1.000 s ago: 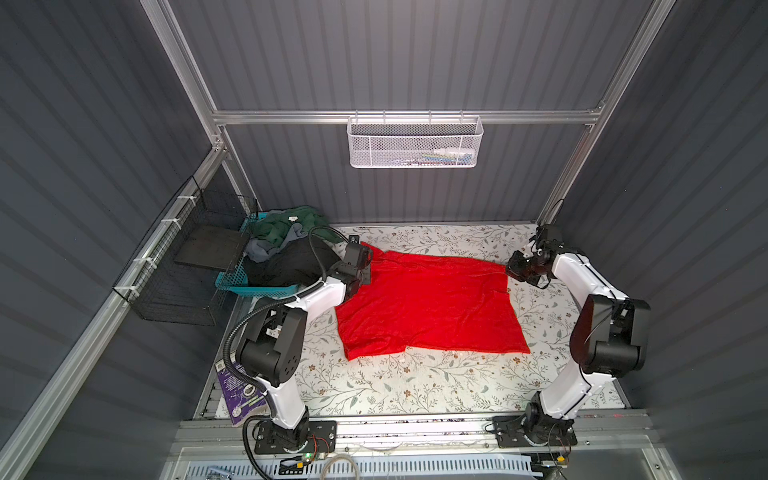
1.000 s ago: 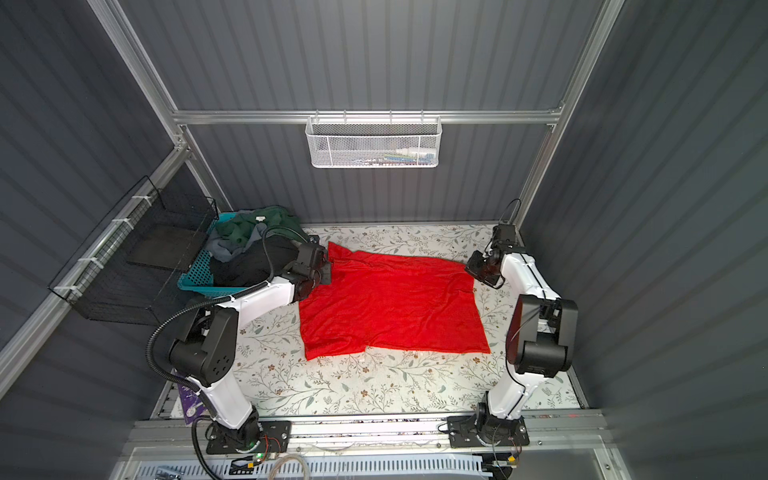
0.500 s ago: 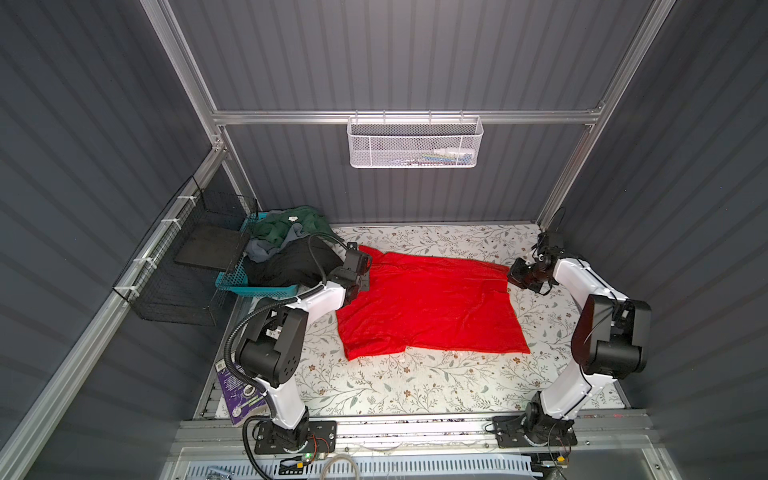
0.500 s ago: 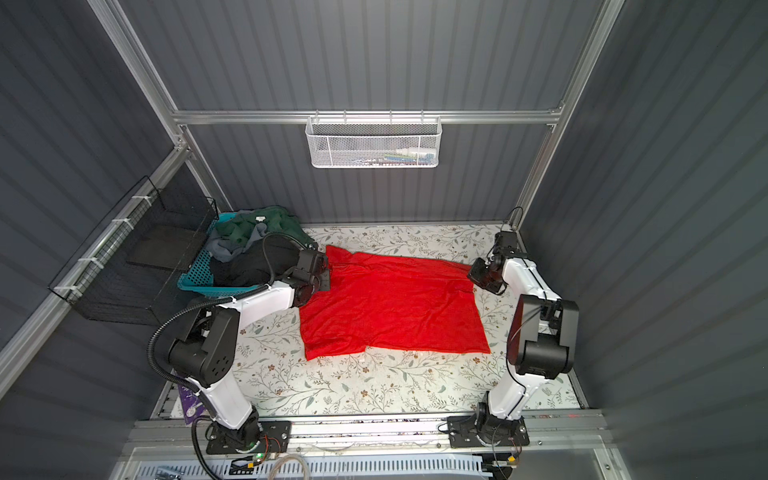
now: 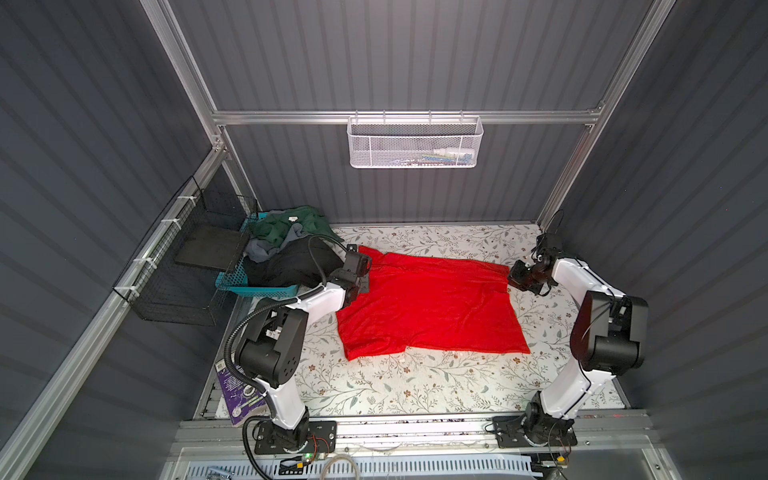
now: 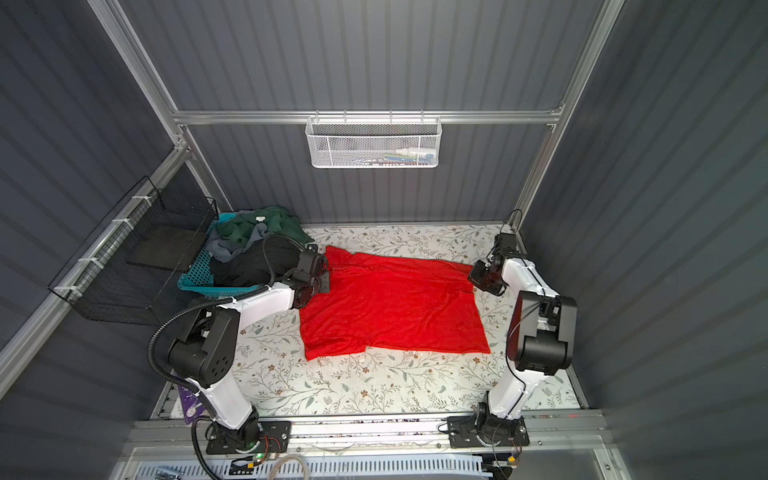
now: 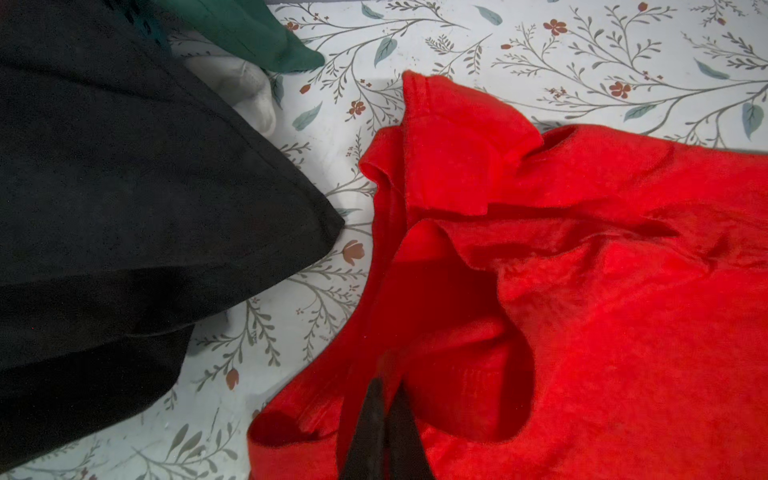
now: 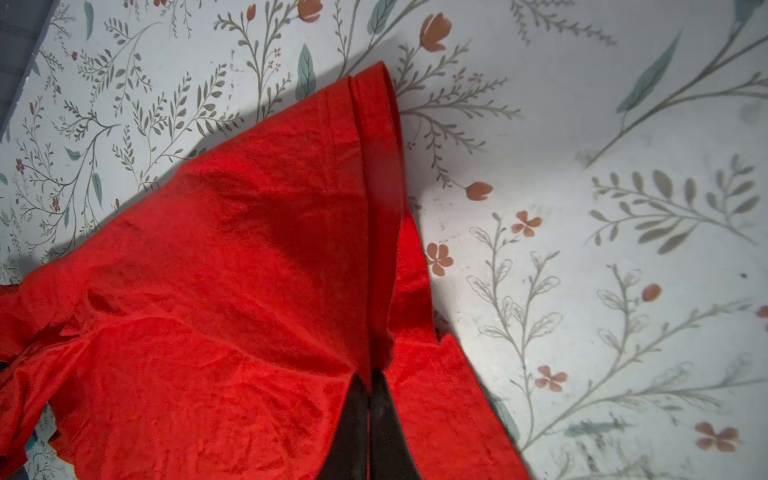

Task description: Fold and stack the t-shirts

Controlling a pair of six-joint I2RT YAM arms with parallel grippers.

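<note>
Red t-shirt (image 5: 428,307) lies spread across the floral table (image 5: 415,386). Where are the hands? (desk)
Left hand (image 7: 384,399) is pinched together on cloth by the neckline, and right hand (image 8: 370,386) is pinched together on the hem corner. Dark shirts (image 5: 291,266) wait heaped in the teal basket (image 5: 232,280). (photographer)
How should the fold go? (desk)
Raise both grips level, keep the far edge taut and lay it toward the near edge. (photographer)
What has changed since a second ago? (desk)
The right hand sits slightly lower. The shirt lies much as it did. (photographer)
</note>
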